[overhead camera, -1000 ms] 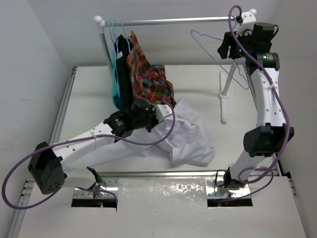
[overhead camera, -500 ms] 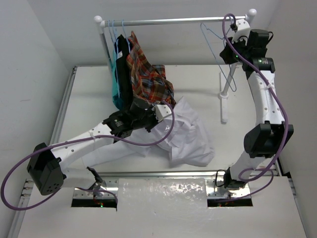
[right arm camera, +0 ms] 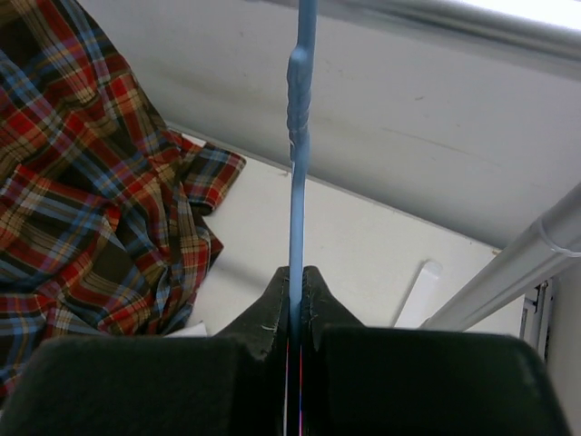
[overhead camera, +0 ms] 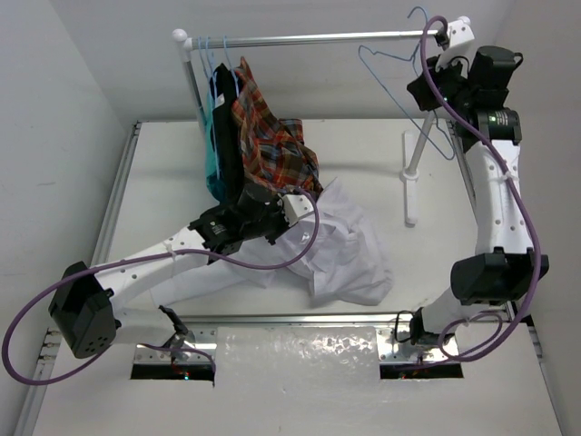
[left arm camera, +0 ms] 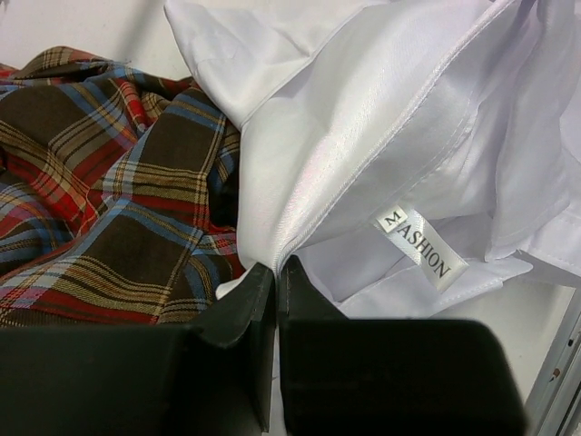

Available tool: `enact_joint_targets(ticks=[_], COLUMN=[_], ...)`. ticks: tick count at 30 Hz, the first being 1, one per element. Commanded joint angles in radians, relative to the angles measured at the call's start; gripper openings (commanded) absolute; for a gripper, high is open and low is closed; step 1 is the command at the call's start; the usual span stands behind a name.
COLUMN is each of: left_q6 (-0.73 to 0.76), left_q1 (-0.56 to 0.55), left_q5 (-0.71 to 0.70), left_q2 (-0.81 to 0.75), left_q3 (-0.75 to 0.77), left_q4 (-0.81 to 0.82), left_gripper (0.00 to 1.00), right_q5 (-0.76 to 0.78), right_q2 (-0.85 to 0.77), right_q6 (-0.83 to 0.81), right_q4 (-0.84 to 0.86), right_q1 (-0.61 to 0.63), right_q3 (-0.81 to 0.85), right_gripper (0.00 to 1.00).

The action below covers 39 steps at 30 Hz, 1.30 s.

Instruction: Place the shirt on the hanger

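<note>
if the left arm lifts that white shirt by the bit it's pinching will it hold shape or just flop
Probably floppy: the white shirt lies in a crumpled heap of thin folds, so most would likely hang below the left gripper. Its smooth, shiny cloth may slip, since the jaws pinch only one folded edge.

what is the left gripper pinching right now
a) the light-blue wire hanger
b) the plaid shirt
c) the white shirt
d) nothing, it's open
c: in the left wrist view the left gripper is shut on a seamed edge of the white shirt close to its label, with the plaid shirt lying off to the side.
</note>
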Motion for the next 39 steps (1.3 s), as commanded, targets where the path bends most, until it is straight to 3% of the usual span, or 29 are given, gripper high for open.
enact_joint_targets(ticks=[1,7,14,22,29,33,39], left_q6=[0.008,0.002,-0.021,-0.060,-0.116,-0.173,-0.202], left_q1=[0.006,0.006,0.006,0.043,0.082,0.082,0.083], left_q5=[-0.013,-0.019,-0.026,-0.057,-0.031,-0.017,-0.048], left_q2=[-0.038,-0.041,-0.027,0.064,0.248,0.366,0.442], left_q3=[-0.001,-0.004,-0.012,0.020,0.282,0.442,0.490], left_q4=[0.074,0.085,0.091,0.086,-0.090,-0.214,-0.270], left_gripper=[0.00,0.00,0.00,0.00,0.00,0.00,0.00], right_q5=[-0.036,-0.063,-0.140,-0.131,-0.120,-0.206,-0.287], right_q2=[-0.072,-0.133,-0.368,-0.656,-0.802,-0.831,-0.868], right_q6=[0.010,0.010,0.001,0.001,0.058,0.046,-0.010], right_q4=[0.069,0.065,0.051,-0.142,-0.375,-0.464,-0.569], right_q1=[0.002,0.004,0.044,0.060,0.062,0.062,0.062], right_q3=[-0.008,-0.107,-0.377,-0.573,-0.647,-0.647,-0.660], right_gripper=[0.00,0.00,0.00,0.00,0.00,0.00,0.00])
